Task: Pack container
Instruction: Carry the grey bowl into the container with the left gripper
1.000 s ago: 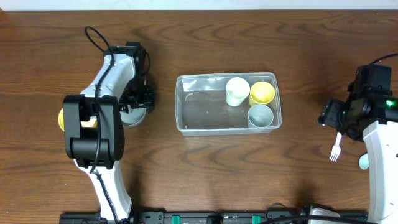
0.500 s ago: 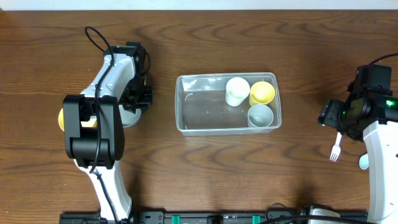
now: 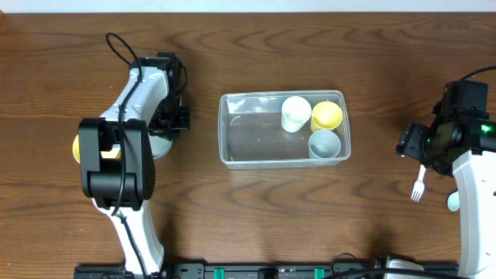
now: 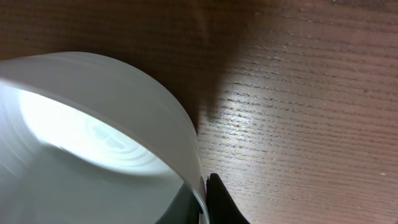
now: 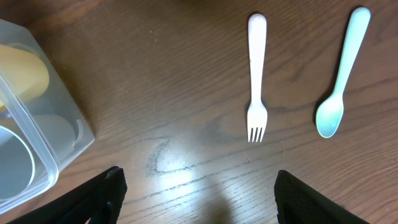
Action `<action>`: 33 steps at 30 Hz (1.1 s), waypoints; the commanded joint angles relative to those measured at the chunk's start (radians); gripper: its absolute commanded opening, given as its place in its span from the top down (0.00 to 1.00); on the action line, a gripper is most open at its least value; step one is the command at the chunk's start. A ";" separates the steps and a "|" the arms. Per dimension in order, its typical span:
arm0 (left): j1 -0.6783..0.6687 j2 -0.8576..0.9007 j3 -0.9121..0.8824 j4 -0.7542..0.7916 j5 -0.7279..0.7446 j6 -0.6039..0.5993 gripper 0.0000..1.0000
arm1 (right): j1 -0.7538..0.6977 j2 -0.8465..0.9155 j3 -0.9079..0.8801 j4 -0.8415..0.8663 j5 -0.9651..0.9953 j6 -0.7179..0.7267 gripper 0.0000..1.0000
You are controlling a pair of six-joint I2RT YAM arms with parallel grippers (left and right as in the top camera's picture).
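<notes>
The clear container (image 3: 226, 132) lies mid-table holding a white cup (image 3: 295, 113), a yellow cup (image 3: 326, 116) and a grey cup (image 3: 324, 144). Its corner shows in the right wrist view (image 5: 43, 134). To its left, my left gripper (image 3: 168, 128) is shut on the rim of a small pale grey bowl (image 3: 159, 145). In the left wrist view the bowl's wall (image 4: 124, 106) is pinched between the jaws of the left gripper (image 4: 204, 200). My right gripper (image 3: 411, 146) hovers open over bare wood (image 5: 198, 177), right of the container.
A white fork (image 5: 256, 81) and a pale blue spoon (image 5: 341, 78) lie beyond the right gripper; overhead they are the fork (image 3: 418, 186) and spoon (image 3: 453, 202) near the right edge. A yellow item (image 3: 77, 147) peeks out left of the left arm.
The left gripper's jaws have closed onto the bowl's rim. The right arm and the container's contents have not moved.
</notes>
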 commanded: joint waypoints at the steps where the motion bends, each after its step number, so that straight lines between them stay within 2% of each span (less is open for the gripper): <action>1: -0.001 0.000 0.000 -0.006 -0.005 -0.006 0.94 | -0.006 -0.005 0.003 -0.003 0.003 -0.013 0.22; 10: -0.006 -0.011 0.000 -0.010 -0.006 -0.006 0.94 | -0.006 -0.005 0.003 -0.003 0.003 -0.013 0.22; 17: -0.077 -0.142 0.022 -0.009 -0.007 0.001 0.94 | -0.006 -0.005 0.003 -0.003 0.003 -0.013 0.22; 20: -0.145 -0.248 0.026 -0.008 -0.014 0.040 0.95 | -0.006 -0.005 0.003 -0.003 0.003 -0.013 0.22; 26: -0.340 -0.445 0.026 0.021 -0.151 0.116 0.94 | -0.006 -0.005 0.003 -0.002 0.003 -0.013 0.21; 33: -0.588 -0.484 0.025 0.097 -0.147 0.248 0.94 | -0.006 -0.005 0.003 -0.004 0.003 -0.013 0.21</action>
